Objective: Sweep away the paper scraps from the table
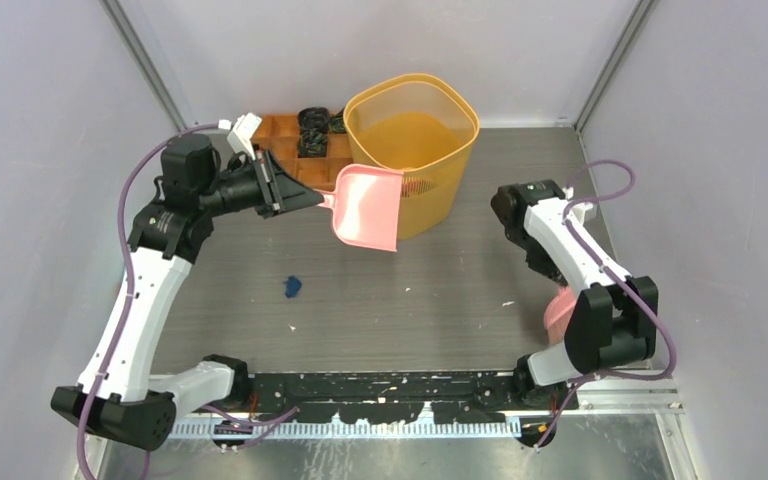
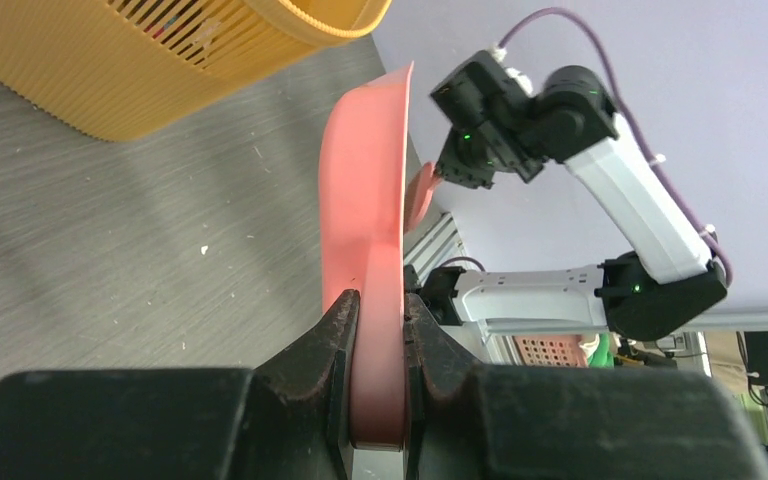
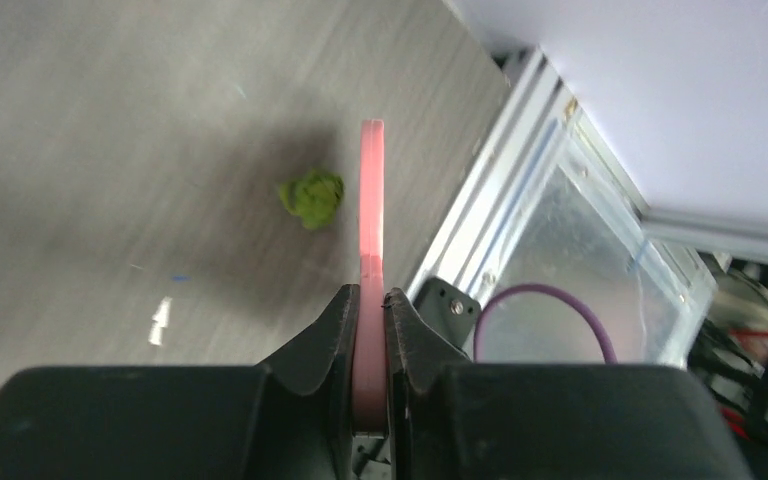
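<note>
Left claw (image 2: 380,300) grips pink plastic dustpan (image 1: 368,207), raised beside yellow ribbed plastic basket (image 1: 415,150); we judge for dumping. Right claw (image 3: 372,295) pinches thin pink sweeper (image 3: 371,190); blue paper scrap (image 1: 292,286) on bench (image 1: 440,290), nearward of basket.

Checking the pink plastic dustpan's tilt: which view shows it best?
Top external: the whole pink plastic dustpan shows. Left wrist shows it only edge-on, clamped in the left gripper; right wrist misses it.

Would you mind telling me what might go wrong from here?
The pink dustpan, pinched by its handle in the left gripper, hangs close to the yellow basket and may bump it or twist. The green scrap lies near the edge of the table; the pink tool in the right gripper might flick it off.
</note>
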### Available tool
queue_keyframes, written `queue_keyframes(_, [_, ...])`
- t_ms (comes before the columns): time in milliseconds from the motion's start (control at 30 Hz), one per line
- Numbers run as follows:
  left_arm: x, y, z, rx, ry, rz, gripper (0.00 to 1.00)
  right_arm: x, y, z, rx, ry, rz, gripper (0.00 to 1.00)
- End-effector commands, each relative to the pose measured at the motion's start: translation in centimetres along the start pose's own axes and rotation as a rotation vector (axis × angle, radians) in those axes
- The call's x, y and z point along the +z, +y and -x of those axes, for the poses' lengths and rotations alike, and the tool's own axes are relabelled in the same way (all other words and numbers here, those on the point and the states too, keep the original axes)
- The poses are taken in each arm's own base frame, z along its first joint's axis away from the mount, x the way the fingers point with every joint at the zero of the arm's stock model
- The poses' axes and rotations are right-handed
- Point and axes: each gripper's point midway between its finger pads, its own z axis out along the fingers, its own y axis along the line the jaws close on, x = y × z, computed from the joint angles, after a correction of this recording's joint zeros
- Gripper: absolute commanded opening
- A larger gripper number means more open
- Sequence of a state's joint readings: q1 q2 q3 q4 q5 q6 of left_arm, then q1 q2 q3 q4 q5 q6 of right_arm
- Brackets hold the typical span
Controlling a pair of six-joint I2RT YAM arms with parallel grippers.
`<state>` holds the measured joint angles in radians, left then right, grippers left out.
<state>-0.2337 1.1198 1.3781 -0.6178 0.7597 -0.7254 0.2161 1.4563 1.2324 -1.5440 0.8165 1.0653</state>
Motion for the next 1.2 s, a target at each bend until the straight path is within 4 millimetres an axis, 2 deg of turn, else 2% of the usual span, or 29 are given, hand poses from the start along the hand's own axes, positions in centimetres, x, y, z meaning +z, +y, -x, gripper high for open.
queue_keyframes(0, [-1.1, -1.5, -0.1, 0.044, -0.016, -0.06, 0.01, 2.4, 0.6, -4.2, 0.021, 0.128, -0.036, 0.01])
queue_keyframes(100, [-1.2, -1.6, -0.1, 0.041, -0.013, -0.062, 0.0, 3.6, 2.7, -6.3, 0.028, 0.191, 0.023, 0.01])
queue_keyframes(167, [-1.5, -1.7, -0.1, 0.043, -0.019, -0.061, 0.01, 3.6, 5.2, -7.5, 0.004, 0.224, 0.118, 0.01])
queue_keyframes(233, [-1.9, -1.9, -0.1, 0.049, -0.03, -0.056, 0.01, 3.1, 6.7, -7.6, -0.017, 0.196, 0.167, 0.0])
queue_keyframes(267, [-2.1, -2.0, -0.1, 0.05, -0.034, -0.05, 0.01, 2.5, 8.0, -7.5, -0.049, 0.162, 0.216, 0.0])
queue_keyframes(433, [-3.4, -2.3, -0.7, 0.063, -0.054, -0.021, 0.0, -1.2, 11.3, -7.1, -0.23, -0.045, 0.262, 0.01])
queue_keyframes(700, [-4.9, -1.4, -2.0, 0.059, -0.09, 0.061, 0.01, -6.7, 16.1, -10.8, -0.434, -0.229, 0.415, 0.0])
queue_keyframes(867, [-5.5, -0.7, -2.0, 0.046, -0.136, 0.111, 0.01, -10.8, 17.6, -12.8, -0.531, -0.316, 0.516, 0.01])
queue_keyframes(1000, [-5.9, -0.2, -2.0, 0.044, -0.15, 0.15, 0.01, -13.5, 16.0, -11.7, -0.536, -0.391, 0.556, 0.01])
queue_keyframes(1167, [-5.6, 0.7, -2.0, 0.031, -0.149, 0.174, 0.01, -17.3, 15.7, -12.3, -0.535, -0.314, 0.784, 0.01])
